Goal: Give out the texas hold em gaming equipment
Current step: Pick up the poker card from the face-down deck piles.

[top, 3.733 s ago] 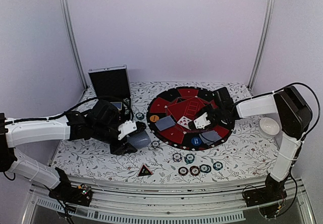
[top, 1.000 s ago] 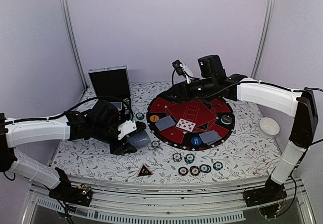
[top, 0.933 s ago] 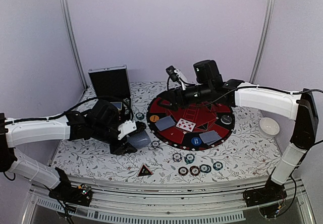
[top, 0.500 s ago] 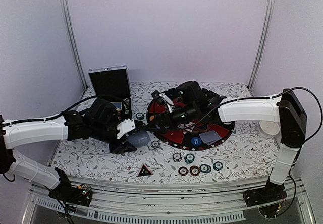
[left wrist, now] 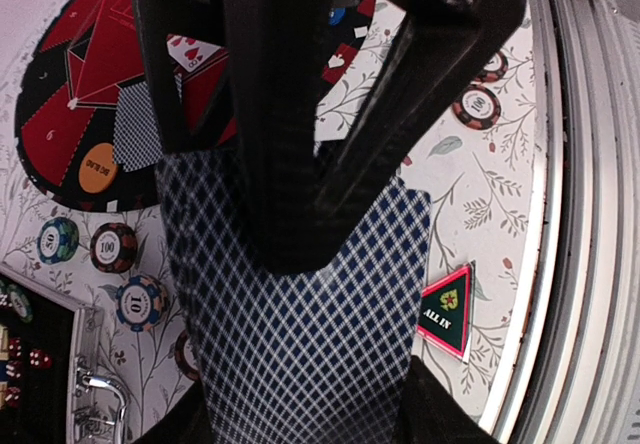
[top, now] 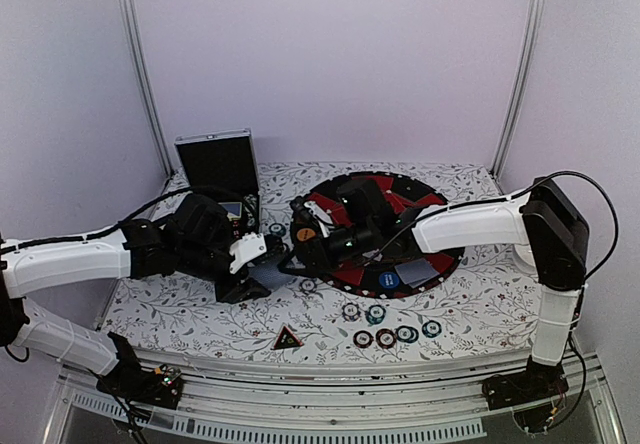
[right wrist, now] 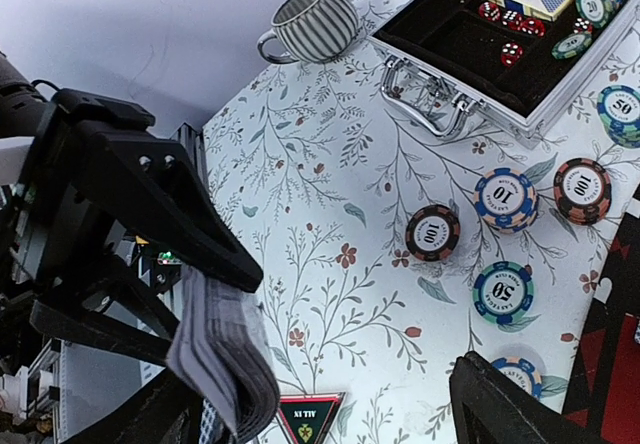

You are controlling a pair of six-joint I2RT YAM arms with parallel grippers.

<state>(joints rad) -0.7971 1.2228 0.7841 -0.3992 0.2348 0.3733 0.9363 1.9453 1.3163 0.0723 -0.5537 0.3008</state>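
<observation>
Just left of the round mat, your left end effector is clamped on the deck of playing cards above the desk. Your right end effector, at the mat's left edge, stands wide open and empty, facing that deck.

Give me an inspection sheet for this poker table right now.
Surface: floral cloth, flat.
Job's things: deck in left tool; chips and triangle near front edge; blue button, card on mat.
Clutter: open case, striped mug.
Tools: left tool shut on deck; right tool open, near it.
Cables: black cable looped above left arm.
Surroundings: white walls; nothing else seen.
</observation>
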